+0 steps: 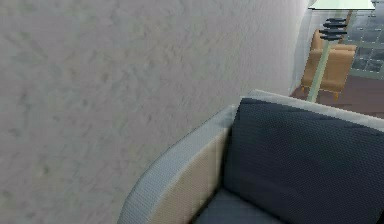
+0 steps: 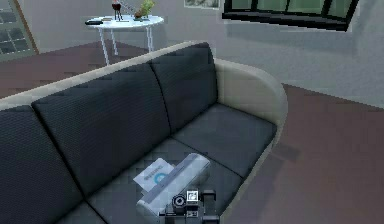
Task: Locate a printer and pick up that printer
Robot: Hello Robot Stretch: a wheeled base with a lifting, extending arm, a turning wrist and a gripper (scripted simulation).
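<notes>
- Printer (image 2: 163,182), a pale grey boxy machine whose white top panel bears a round blue mark, lies on the seat cushions of the sofa, low in the arm side view and just left of the middle.
- Rough, light grey plaster wall (image 1: 100,90) takes up the forward view's left and middle, standing right against the sofa's arm.
- Long sofa (image 2: 150,100) with dark grey fabric cushions and a cream padded frame runs across the arm side view. Its rounded arm curves down at the right end. In the forward view one dark cushion and the cream arm sit at the lower right.
- Reddish-brown floor (image 2: 330,140) spreads past the sofa's right end and behind its back.
- Dark-framed window (image 2: 290,10) sits high on the pale far wall at the arm side view's upper right.
- Round white table (image 2: 135,24) on thin white legs stands behind the sofa, well apart from the printer.
- Tan wooden armchair (image 1: 330,65) stands at the forward view's upper right, beyond the sofa.
- Slim floor lamp (image 1: 322,70) with a pale green pole and a flat pale shade rises just in front of that armchair.
- Dark gripper (image 2: 180,208), with its two small white marked squares, sits at the bottom edge of the arm side view, right at the printer's near side. I cannot tell whether it holds anything or touches the printer, nor how its fingers are set.
- Small green plant (image 2: 146,8) stands on the round table beside a few dark bits too small to name.
</notes>
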